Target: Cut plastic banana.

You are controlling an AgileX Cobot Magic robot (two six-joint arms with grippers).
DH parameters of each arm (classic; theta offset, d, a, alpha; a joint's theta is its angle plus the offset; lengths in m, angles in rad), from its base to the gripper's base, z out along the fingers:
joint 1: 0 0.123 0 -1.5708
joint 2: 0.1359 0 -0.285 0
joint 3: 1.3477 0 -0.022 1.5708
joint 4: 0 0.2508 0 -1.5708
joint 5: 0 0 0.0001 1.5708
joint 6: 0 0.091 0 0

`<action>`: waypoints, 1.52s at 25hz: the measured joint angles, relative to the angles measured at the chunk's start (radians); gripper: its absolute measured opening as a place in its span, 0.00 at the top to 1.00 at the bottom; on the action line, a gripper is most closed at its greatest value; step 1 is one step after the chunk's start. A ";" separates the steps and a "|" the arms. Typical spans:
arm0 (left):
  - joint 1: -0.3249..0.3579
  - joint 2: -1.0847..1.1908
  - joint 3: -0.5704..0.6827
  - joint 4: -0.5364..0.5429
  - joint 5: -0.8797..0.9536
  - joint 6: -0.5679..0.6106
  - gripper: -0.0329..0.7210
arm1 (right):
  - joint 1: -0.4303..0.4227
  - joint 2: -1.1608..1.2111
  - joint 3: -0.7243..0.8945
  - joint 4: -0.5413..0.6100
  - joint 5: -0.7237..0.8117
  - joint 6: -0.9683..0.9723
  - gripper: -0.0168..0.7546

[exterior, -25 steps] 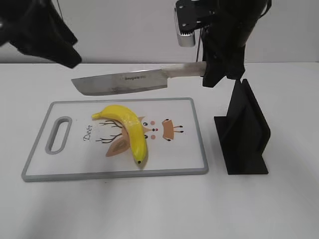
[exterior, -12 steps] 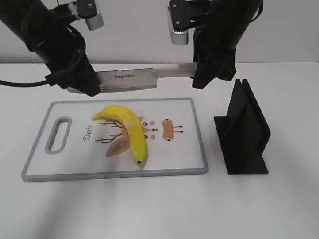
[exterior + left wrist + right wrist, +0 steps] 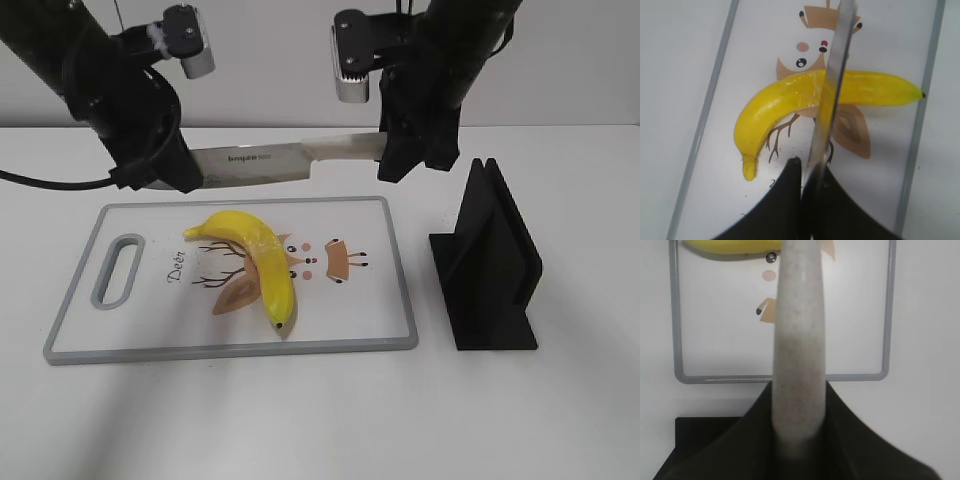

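Note:
The yellow plastic banana (image 3: 255, 250) lies whole on the white cutting board (image 3: 150, 320), curved, dark tip toward the front. A large knife (image 3: 270, 160) hangs level above the board's far edge. My right gripper (image 3: 400, 160) is shut on its grey handle (image 3: 799, 340). My left gripper (image 3: 170, 175) is shut on the blade's tip end. In the left wrist view the blade (image 3: 837, 65) runs out from between the fingers (image 3: 790, 200) and crosses over the banana (image 3: 785, 100). The right wrist view shows the banana (image 3: 730, 246) at the top edge.
A black knife stand (image 3: 490, 270) stands right of the board on the white table; it also shows in the right wrist view (image 3: 695, 440). The board has a grey rim (image 3: 230, 350) and a handle slot (image 3: 118, 270) at its left end.
My left arm came down from the upper left and closed on the blade's tip end. The right arm shifted the knife a little to the left. The banana has not moved.

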 joint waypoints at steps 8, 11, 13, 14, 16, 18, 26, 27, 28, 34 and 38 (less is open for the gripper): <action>-0.004 0.212 -0.001 -0.062 -0.064 0.010 0.94 | -0.011 0.178 -0.001 -0.030 -0.028 -0.004 0.76; -0.012 0.275 -0.009 -0.071 -0.074 0.008 0.93 | -0.014 0.237 -0.005 -0.040 -0.028 -0.002 0.76; -0.015 0.277 -0.012 -0.070 -0.075 0.000 0.93 | -0.015 0.246 -0.009 -0.041 -0.027 -0.001 0.76; -0.015 0.278 -0.012 -0.069 -0.077 0.000 0.93 | -0.016 0.248 -0.010 -0.041 -0.027 -0.001 0.76; -0.015 0.278 -0.012 -0.068 -0.077 -0.002 0.93 | -0.016 0.249 -0.012 -0.042 -0.027 -0.001 0.76; -0.015 0.277 -0.012 -0.068 -0.075 -0.004 0.93 | -0.016 0.249 -0.014 -0.042 -0.026 -0.001 0.76; -0.023 0.208 -0.006 -0.042 -0.078 -0.007 0.93 | -0.015 0.203 -0.034 -0.043 0.036 0.035 0.76; -0.023 0.177 -0.006 -0.037 -0.073 -0.008 0.93 | -0.015 0.183 -0.044 -0.043 0.048 0.038 0.76; -0.023 0.143 -0.006 -0.031 -0.064 -0.010 0.93 | -0.014 0.166 -0.058 -0.043 0.056 0.038 0.76; -0.022 -0.037 -0.009 -0.026 -0.021 -0.024 0.94 | -0.010 0.072 -0.152 -0.042 0.112 0.038 0.75; -0.020 -0.094 -0.010 -0.026 -0.027 -0.029 0.95 | -0.010 0.052 -0.200 -0.041 0.113 0.035 0.74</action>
